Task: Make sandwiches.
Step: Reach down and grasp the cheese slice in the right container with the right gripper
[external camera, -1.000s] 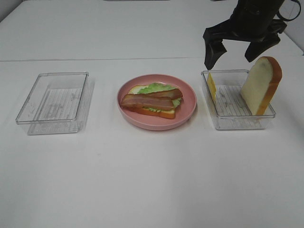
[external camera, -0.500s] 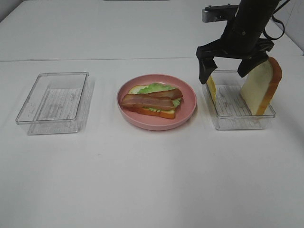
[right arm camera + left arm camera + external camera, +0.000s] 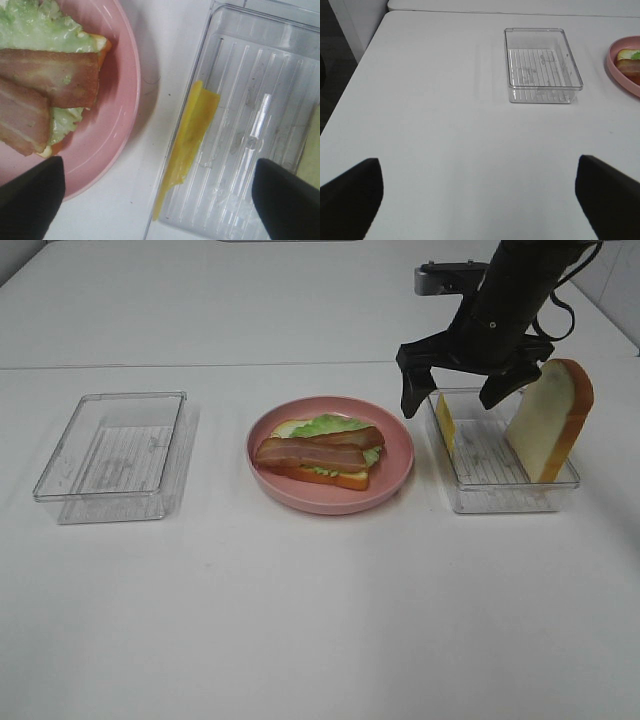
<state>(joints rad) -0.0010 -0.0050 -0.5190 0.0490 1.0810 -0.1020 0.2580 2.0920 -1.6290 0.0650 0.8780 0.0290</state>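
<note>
A half-built sandwich (image 3: 322,452) lies on the round pink plate (image 3: 395,462): a bread slice, green lettuce and two bacon strips on top. It also shows in the right wrist view (image 3: 45,80). A yellow cheese slice (image 3: 444,421) leans on the left wall of the right clear tray (image 3: 510,495); it also shows in the right wrist view (image 3: 187,140). A second bread slice (image 3: 551,420) stands on edge in that tray. My right gripper (image 3: 455,395) is open and empty just above the cheese. My left gripper (image 3: 477,197) is open over bare table.
An empty clear plastic tray (image 3: 115,455) stands at the left of the table, also in the left wrist view (image 3: 540,65). The table (image 3: 300,620) is white. Its left edge (image 3: 355,70) shows in the left wrist view.
My right gripper has come down and to the left, from above the tray's back edge to just over the cheese at the tray's left wall. Nothing else has moved.
</note>
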